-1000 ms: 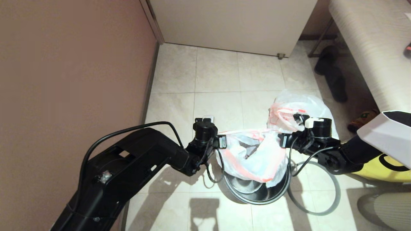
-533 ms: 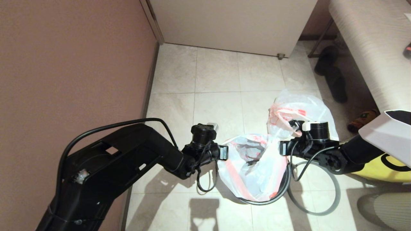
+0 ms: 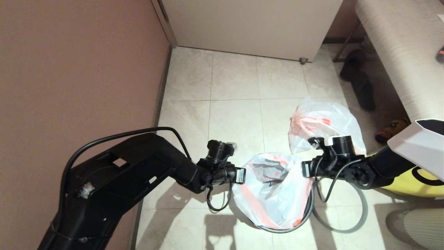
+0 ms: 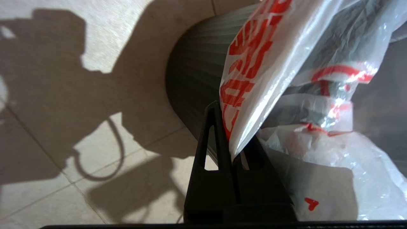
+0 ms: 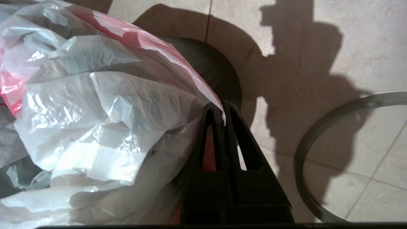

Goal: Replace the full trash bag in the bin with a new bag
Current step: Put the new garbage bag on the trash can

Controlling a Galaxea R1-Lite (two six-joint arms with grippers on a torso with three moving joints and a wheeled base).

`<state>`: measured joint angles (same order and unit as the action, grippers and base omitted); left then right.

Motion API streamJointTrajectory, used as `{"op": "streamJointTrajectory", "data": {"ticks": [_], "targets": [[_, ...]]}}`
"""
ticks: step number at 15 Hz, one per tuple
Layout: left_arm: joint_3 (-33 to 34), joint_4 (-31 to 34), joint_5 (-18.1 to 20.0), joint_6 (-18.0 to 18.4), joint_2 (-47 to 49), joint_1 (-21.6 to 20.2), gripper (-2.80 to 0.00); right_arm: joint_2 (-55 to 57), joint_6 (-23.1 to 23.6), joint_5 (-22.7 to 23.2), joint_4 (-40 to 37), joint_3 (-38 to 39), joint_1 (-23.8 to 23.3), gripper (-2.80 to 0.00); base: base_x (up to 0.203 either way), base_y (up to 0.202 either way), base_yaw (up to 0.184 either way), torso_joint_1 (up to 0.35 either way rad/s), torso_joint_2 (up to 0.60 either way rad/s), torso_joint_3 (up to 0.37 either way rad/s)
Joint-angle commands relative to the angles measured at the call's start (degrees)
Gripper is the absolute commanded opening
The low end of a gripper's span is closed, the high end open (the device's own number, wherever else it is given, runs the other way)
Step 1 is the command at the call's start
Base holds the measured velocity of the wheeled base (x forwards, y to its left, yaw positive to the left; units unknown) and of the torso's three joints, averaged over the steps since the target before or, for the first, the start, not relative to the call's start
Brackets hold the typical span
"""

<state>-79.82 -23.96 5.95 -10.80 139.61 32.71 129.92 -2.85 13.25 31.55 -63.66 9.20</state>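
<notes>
The full trash bag (image 3: pixel 322 126) lies out at centre right; both grippers (left gripper (image 4: pixel 233 149), right gripper (image 5: pixel 222 111)) pinch the new bag (image 3: pixel 274 189) over the bin (image 3: pixel 305 211); hoop (image 3: pixel 360 211) unfitted.

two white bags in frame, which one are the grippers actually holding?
The new bag, limp, stretched over the bin between the left gripper and right gripper. The bulky full trash bag sits untouched behind.

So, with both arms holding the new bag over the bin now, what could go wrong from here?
1. The left gripper and right gripper pinch only thin edges of the new bag; further stretching may tear it or let it slip out.
2. The bag's mouth looks bunched over the bin, so it might not seat around the rim.
3. The grey hoop lies on the floor beside the bin, so nothing clamps the bag yet.
</notes>
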Motion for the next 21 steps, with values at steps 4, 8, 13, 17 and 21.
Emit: {"op": "streamJointTrajectory", "data": {"ticks": [4, 8, 13, 17, 21], "targets": [[8.45, -4.93, 13.80, 1.15, -6.44, -1.11, -2.80, -3.78, 0.39, 3.86, -0.01, 2.27, 0.03, -2.80, 0.000, 0.000, 0.000, 0.000, 0.00, 0.000], [8.81, -4.61, 13.82, 2.45, -6.09, -1.07, -2.80, -5.20, 1.71, 3.89, -0.73, 3.02, 0.38, -2.80, 0.000, 0.000, 0.000, 0.000, 0.00, 0.000], [8.19, -4.78, 13.65, 2.45, -4.87, -1.86, -2.80, -4.86, 1.88, 3.28, -0.70, 2.66, 0.38, -2.80, 0.000, 0.000, 0.000, 0.000, 0.00, 0.000], [8.34, -4.66, 12.85, 2.32, -6.54, -1.78, 0.00, -7.60, 1.78, 3.13, -2.44, 2.75, 0.41, 0.00, 0.000, 0.000, 0.000, 0.000, 0.00, 0.000], [10.23, -1.82, 12.85, 2.03, -12.94, -1.58, 0.00, -17.14, 4.00, 3.45, -14.20, 2.55, 0.70, 0.00, 0.000, 0.000, 0.000, 0.000, 0.00, 0.000]]}}
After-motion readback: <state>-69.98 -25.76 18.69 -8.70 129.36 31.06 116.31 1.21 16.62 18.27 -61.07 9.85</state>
